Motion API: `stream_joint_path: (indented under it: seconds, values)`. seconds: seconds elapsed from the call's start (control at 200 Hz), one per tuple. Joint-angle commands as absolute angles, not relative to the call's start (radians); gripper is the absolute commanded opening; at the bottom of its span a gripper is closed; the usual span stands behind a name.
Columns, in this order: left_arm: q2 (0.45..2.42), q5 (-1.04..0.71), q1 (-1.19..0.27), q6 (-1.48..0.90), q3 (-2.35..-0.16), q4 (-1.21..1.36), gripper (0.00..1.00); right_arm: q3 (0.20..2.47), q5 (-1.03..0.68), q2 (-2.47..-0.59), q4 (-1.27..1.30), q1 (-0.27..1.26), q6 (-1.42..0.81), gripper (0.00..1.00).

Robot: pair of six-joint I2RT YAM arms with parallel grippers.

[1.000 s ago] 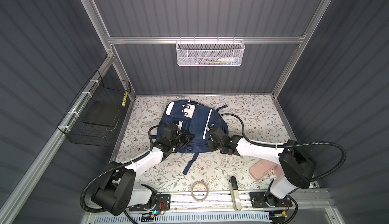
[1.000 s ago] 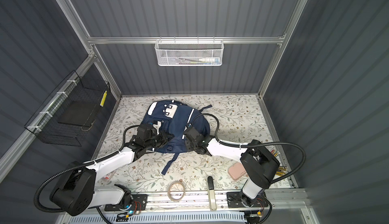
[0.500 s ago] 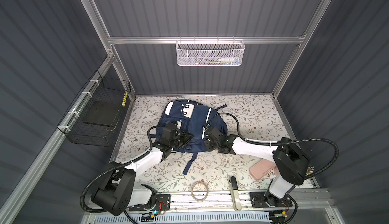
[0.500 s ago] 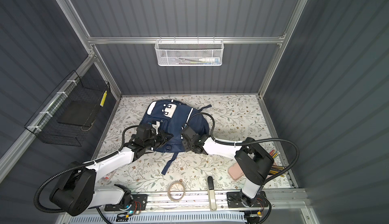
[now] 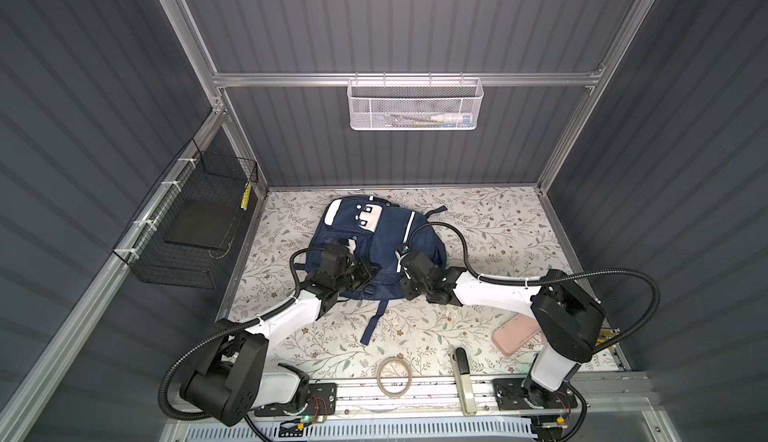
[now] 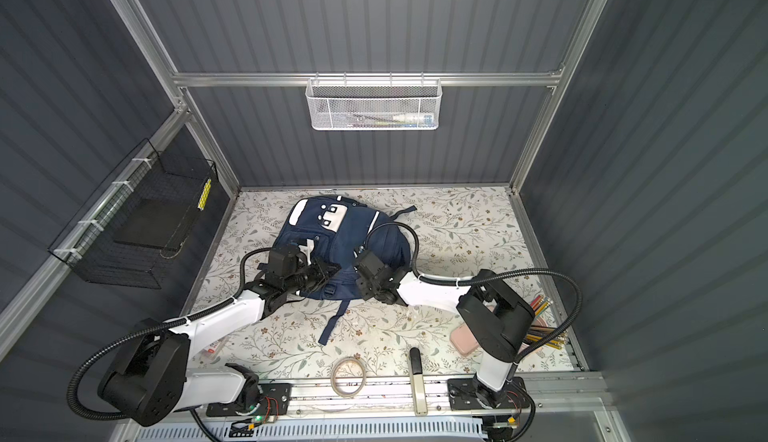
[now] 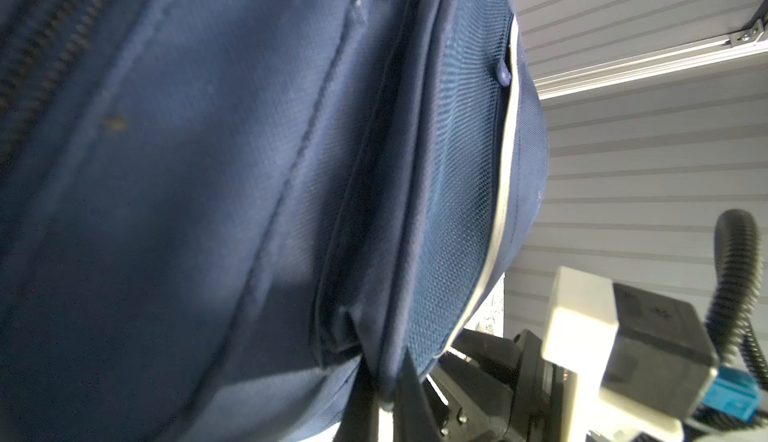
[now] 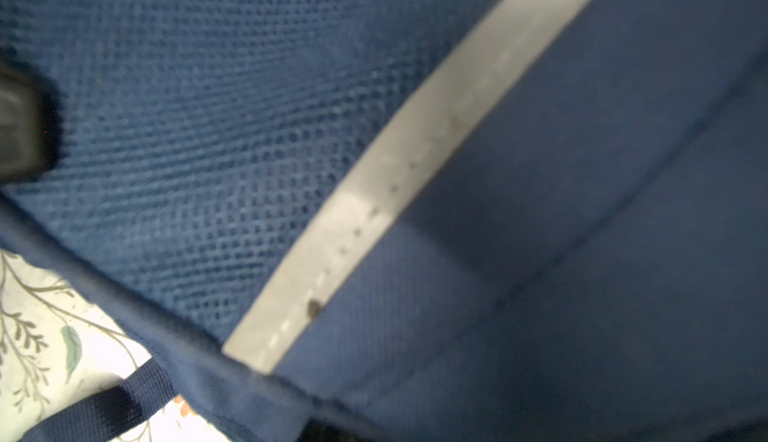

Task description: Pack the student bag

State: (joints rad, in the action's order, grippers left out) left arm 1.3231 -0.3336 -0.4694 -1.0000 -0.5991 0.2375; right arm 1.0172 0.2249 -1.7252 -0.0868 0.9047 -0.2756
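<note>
The student bag (image 5: 386, 232), a large navy blue fabric backpack with white reflective stripes and white patches, lies flat on the floral-patterned tabletop (image 5: 490, 219), toward the back and left of centre. One loose blue strap (image 5: 374, 323) trails toward the front. The left gripper (image 7: 384, 400) is closed, its dark jaws pinching a fold at the bag's lower edge. The right gripper (image 5: 402, 262) sits close against the blue mesh panel (image 8: 187, 128) beside a white stripe (image 8: 395, 178); whether it has closed on cloth I cannot tell. This looks like taking hold to open or turn the bag. Done well, both bites should take seam rather than mesh and pull evenly, so the fabric does not slip. The flat pink pencil case (image 5: 517, 334) lies near the right arm's base
</note>
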Motion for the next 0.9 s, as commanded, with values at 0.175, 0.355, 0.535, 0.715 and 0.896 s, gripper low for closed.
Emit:
stream_joint_path:
  seconds: [0.175, 0.355, 0.535, 0.715, 0.896]
  values:
    - [1.254, -0.294, -0.483, -0.910, -0.643, 0.040, 0.00, 0.967, 0.243, -1.632, -0.030, 0.866, -0.274, 0.00]
    - [1.250, -0.283, -0.476, -0.895, -0.652, 0.009, 0.00, 0.855, 0.205, -1.539, -0.009, 0.751, -0.328, 0.00]
    - [1.266, -0.288, -0.473, -0.899, -0.647, 0.024, 0.00, 0.854, 0.184, -1.509, -0.009, 0.667, -0.321, 0.00]
    - [1.308, -0.359, -0.473, -0.938, -0.640, 0.109, 0.00, 0.837, 0.068, -1.490, 0.047, 0.729, -0.290, 0.00]
    - [1.345, -0.416, -0.477, -0.983, -0.621, 0.208, 0.00, 0.834, 0.165, -1.542, 0.077, 0.762, -0.308, 0.00]
